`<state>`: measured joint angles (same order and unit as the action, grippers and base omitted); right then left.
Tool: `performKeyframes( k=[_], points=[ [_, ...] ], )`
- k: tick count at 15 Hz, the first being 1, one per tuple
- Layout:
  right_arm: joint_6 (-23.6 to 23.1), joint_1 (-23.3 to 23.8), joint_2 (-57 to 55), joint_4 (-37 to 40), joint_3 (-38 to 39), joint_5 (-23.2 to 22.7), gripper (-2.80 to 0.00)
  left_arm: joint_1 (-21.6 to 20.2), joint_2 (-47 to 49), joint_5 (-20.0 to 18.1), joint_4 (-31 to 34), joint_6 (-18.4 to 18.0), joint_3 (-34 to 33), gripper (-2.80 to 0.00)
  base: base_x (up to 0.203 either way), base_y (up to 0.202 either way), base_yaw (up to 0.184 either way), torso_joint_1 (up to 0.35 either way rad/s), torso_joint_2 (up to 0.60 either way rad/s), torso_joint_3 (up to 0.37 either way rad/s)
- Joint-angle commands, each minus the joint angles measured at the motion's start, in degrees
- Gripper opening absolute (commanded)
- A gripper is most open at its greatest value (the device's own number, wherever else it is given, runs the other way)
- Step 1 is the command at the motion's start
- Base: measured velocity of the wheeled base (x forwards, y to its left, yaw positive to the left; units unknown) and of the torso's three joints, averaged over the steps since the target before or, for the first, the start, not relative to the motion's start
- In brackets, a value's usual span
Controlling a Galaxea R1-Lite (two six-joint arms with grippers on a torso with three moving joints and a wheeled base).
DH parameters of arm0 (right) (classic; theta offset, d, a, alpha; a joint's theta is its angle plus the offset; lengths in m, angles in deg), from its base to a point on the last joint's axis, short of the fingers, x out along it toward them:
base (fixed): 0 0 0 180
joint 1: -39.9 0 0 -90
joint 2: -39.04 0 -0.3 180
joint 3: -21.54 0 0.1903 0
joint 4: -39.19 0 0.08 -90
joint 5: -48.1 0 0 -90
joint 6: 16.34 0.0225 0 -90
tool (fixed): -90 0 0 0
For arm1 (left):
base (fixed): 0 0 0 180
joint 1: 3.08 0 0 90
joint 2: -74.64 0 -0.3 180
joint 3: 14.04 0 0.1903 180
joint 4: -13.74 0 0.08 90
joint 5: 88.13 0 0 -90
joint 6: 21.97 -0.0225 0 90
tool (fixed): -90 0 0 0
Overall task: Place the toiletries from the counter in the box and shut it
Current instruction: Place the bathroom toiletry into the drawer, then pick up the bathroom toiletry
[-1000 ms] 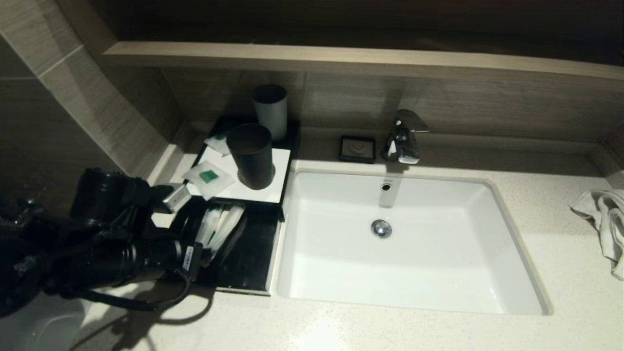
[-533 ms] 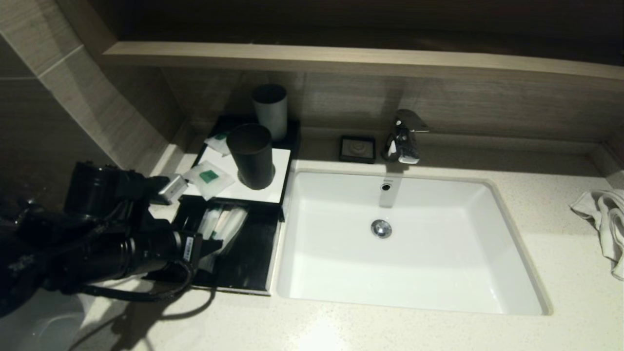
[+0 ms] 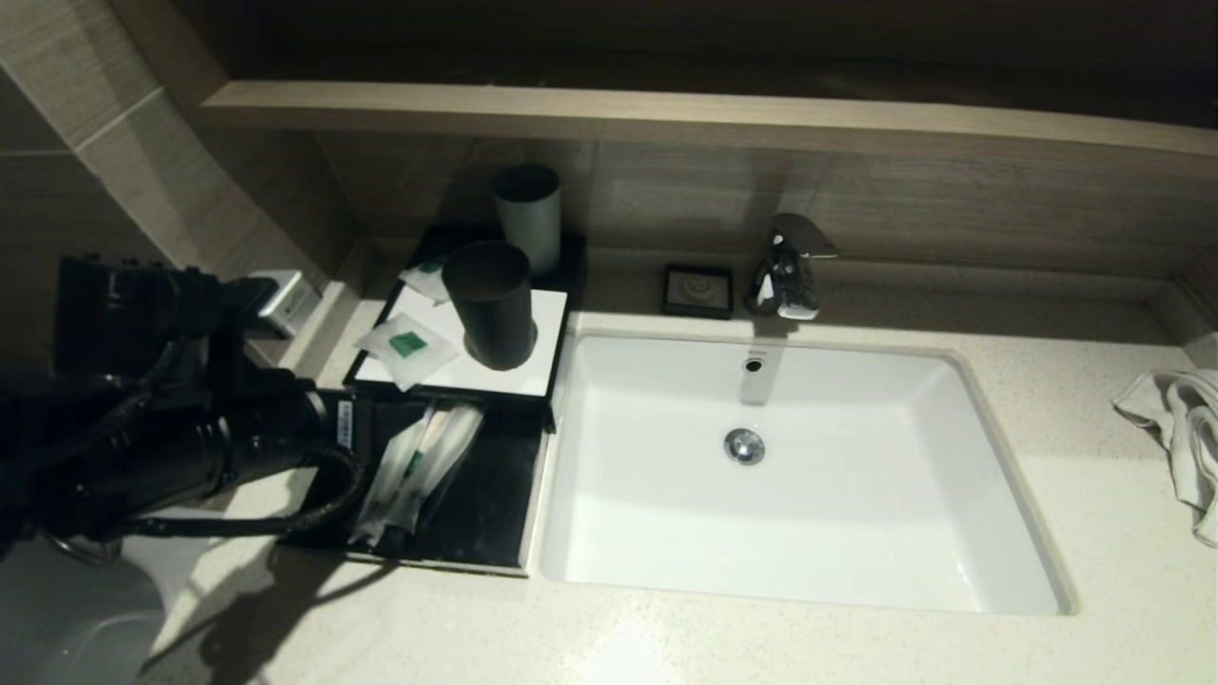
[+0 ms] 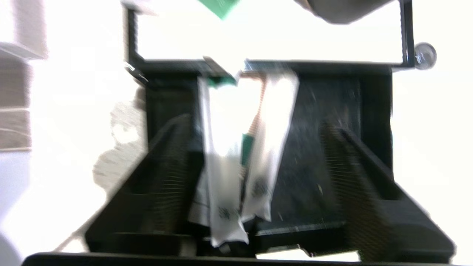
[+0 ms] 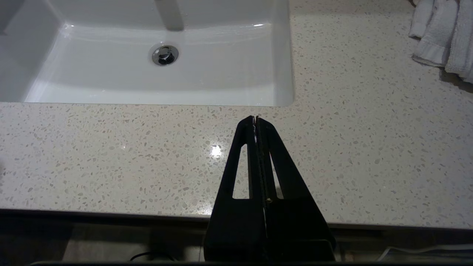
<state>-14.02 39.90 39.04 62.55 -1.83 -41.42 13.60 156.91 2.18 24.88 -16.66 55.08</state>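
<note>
The black box (image 3: 528, 376) with a white top panel stands left of the sink, and its drawer (image 3: 485, 504) is pulled out. Two long sachets (image 3: 417, 468) lie side by side in the drawer, their near ends at its front edge; they also show in the left wrist view (image 4: 236, 147). Two small squarish sachets lie on the white top, one at the front (image 3: 407, 347) and one at the back (image 3: 425, 278). My left gripper (image 4: 255, 123) is open and empty, just in front of the drawer's left part. My right gripper (image 5: 256, 119) is shut and empty over the counter (image 5: 111, 155), in front of the sink.
A black cup (image 3: 490, 304) and a grey cup (image 3: 526, 214) stand on the box top. A white sink (image 3: 952, 533), a chrome faucet (image 3: 785, 266) and a small black soap dish (image 3: 698, 290) lie to the right. A white towel (image 3: 1175, 428) lies far right. A tiled wall is on the left.
My left arm has drawn back to the left and away from the drawer. The two long sachets, earlier under the gripper, now lie free and reach further toward the drawer's front.
</note>
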Motion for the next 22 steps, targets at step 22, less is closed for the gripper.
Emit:
performKeyframes(
  k=[22],
  points=[
    [0.0, 0.0, -0.1, 0.0, 0.0, 0.0, -2.8, -2.1, 10.0, 8.4, -0.2, 4.8, 11.9, -2.8, 0.0, 0.0, 0.0, 0.0, 0.0, 0.0]
  ],
)
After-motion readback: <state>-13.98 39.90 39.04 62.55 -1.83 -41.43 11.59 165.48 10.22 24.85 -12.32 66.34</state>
